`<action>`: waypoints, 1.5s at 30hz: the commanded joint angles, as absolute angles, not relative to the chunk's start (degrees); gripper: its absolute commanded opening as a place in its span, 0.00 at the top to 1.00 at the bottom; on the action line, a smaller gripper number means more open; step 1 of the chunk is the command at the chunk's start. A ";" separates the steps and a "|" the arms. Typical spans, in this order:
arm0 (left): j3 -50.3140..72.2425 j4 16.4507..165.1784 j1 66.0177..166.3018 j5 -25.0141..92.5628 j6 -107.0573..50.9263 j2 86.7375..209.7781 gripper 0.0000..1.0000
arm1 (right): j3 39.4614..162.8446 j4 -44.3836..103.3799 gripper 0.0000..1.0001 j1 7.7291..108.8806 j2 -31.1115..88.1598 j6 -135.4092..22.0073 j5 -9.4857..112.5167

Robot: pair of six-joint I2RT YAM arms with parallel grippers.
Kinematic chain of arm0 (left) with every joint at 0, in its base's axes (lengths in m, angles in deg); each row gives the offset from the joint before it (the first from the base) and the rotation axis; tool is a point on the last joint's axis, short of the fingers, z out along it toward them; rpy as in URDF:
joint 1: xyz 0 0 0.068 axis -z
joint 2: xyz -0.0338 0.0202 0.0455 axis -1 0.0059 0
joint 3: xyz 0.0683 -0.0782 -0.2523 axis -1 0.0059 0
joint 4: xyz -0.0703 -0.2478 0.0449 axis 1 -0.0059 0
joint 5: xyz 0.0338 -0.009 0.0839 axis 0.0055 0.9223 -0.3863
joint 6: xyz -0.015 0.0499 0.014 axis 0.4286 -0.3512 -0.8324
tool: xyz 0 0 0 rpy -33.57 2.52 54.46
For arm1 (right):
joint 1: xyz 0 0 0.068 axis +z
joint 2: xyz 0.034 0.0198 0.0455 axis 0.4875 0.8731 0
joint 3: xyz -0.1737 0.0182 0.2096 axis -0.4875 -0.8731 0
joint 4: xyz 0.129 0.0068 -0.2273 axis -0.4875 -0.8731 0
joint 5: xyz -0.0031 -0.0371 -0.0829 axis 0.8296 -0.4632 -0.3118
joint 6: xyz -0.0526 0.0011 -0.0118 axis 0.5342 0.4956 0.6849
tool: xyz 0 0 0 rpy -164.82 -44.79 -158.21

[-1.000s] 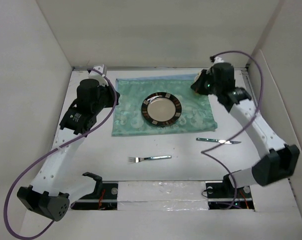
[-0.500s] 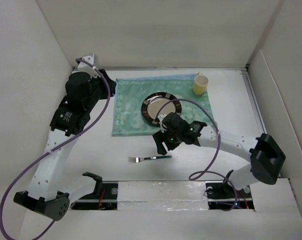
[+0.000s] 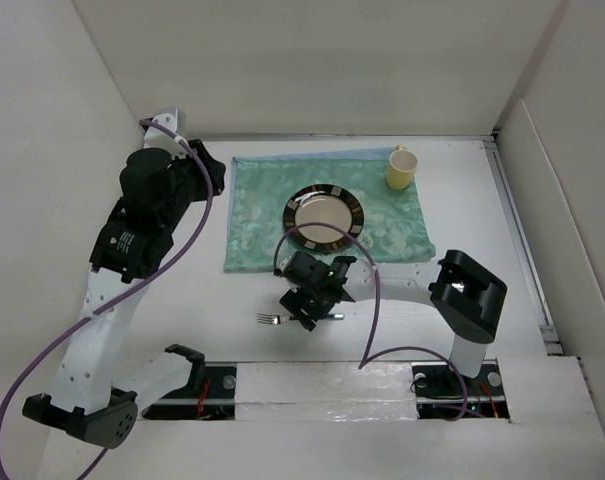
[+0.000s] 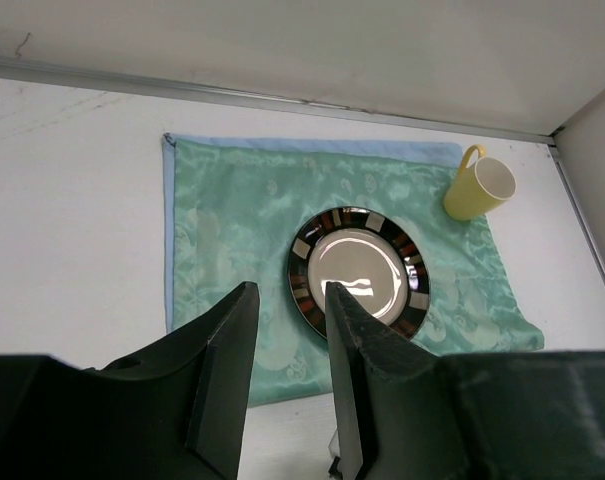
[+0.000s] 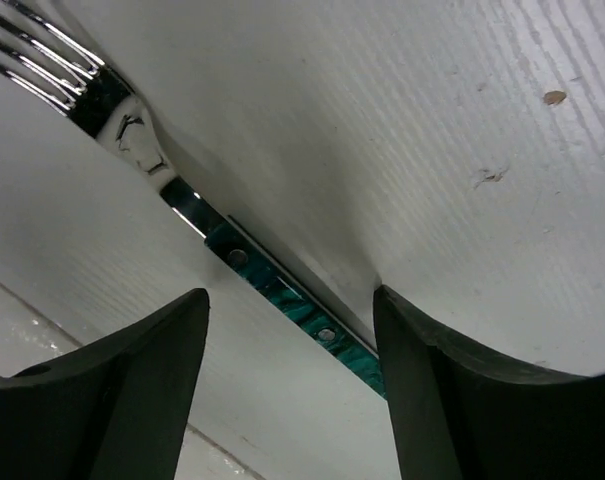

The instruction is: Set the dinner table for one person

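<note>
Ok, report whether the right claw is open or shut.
Open: the right claw straddles the fork, with gaps showing on both sides.

The top camera sits high above and behind the arms and looks down on the whole dinner table (image 3: 462, 180). The left wrist camera is up high too (not as high). It looks forward and down past the left gripper (image 4: 290, 300) at the green mat (image 4: 232, 210), plate (image 4: 359, 272) and yellow cup (image 4: 479, 189), which the top camera also sees. The right wrist camera is very close to the table, looking between the right gripper (image 5: 290, 300) fingers at the fork (image 5: 262, 275). The top camera sees that fork too, small and partly hidden.
</note>
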State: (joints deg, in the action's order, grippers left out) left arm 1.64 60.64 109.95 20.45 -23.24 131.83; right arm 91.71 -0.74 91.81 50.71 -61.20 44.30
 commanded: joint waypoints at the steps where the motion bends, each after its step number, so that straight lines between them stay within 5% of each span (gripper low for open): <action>1: -0.36 61.81 110.31 19.80 -23.21 130.51 0.70 | 93.28 1.08 0.30 92.89 52.12 -61.48 39.75; 8: -0.54 62.52 110.31 20.42 -23.12 130.68 0.70 | 92.93 1.97 0.90 97.20 53.88 -66.31 37.29; 10: -0.63 62.69 110.31 20.33 -23.21 130.77 0.70 | 93.10 2.23 1.00 98.00 52.30 -68.16 37.54; 19: 0.25 61.73 110.31 19.80 -23.12 130.33 0.70 | 109.85 1.26 1.00 92.92 47.89 -74.21 40.09; 31: 5.34 58.04 110.84 17.78 -20.66 127.17 0.73 | 154.25 -7.43 1.00 82.62 80.22 -94.77 27.27; 45: 7.02 58.92 112.78 20.85 -21.10 128.22 0.74 | 158.23 -10.42 1.00 80.15 89.30 -102.44 25.68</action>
State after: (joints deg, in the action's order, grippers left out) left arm 5.95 57.29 112.49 19.45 -21.14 128.20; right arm 155.27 -11.31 80.57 89.92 -99.91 27.93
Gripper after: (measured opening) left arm 0.267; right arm 0.166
